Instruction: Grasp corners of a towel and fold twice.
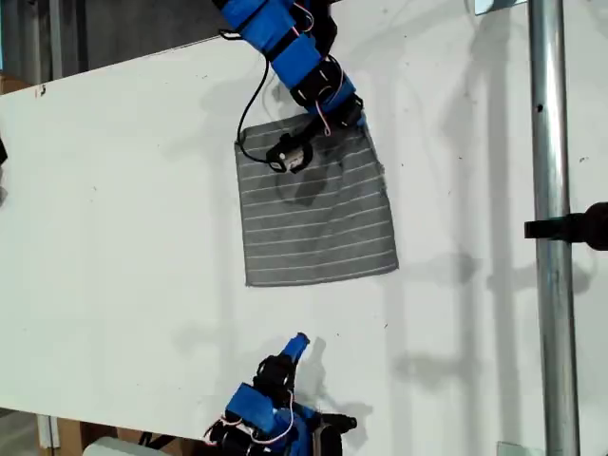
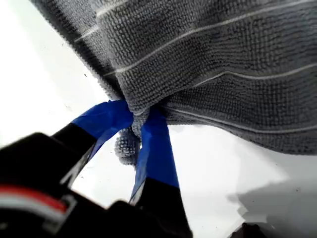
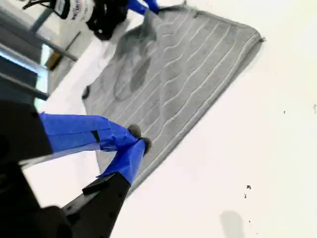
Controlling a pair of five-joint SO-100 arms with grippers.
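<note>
Exterior view overhead, far; first wrist view close on towel (image 2: 223,64); all views share towel

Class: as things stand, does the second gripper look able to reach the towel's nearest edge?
Probably yes: only bare table separates my second gripper from the towel; my first gripper pinches its far corner.

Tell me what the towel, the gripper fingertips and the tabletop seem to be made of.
The towel: soft looped terry or microfibre, dark grey with thin white stripes; the nubby pile shows up close. My first gripper has fingers seemingly wrapped in matte blue tape over black, probably plastic, parts. The table: a smooth white board, possibly painted or laminated; hard to tell.
</note>
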